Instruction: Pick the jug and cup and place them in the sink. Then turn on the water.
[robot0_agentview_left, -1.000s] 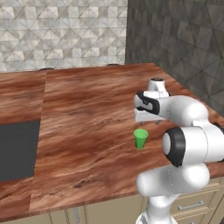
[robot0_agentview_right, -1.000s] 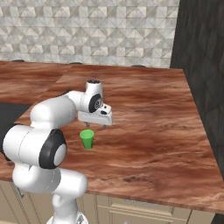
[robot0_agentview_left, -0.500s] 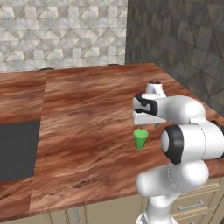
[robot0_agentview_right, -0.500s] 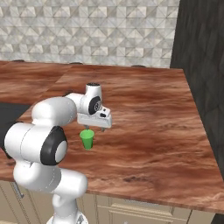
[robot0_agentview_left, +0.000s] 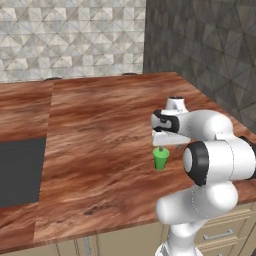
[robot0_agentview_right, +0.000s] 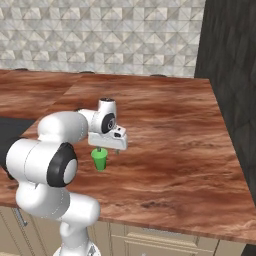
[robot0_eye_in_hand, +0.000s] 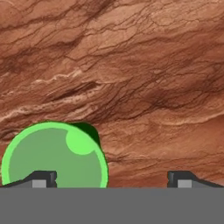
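In the left base view the cup (robot0_agentview_left: 160, 159) stands upright on the counter (robot0_agentview_left: 100, 130), directly under the gripper (robot0_agentview_left: 166, 148), with the sink (robot0_agentview_left: 19, 171) well apart at nine o'clock. The right base view shows the gripper (robot0_agentview_right: 108, 150) just above the cup (robot0_agentview_right: 99, 159). In the hand view the jaws stand wide open, one fingertip (robot0_eye_in_hand: 39, 178) over the cup (robot0_eye_in_hand: 54, 155) at seven o'clock, nothing gripped.

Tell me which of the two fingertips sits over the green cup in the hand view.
The bottom-left fingertip: it overlaps the green cup at its open mouth, while the bottom-right fingertip stands over bare wooden counter.
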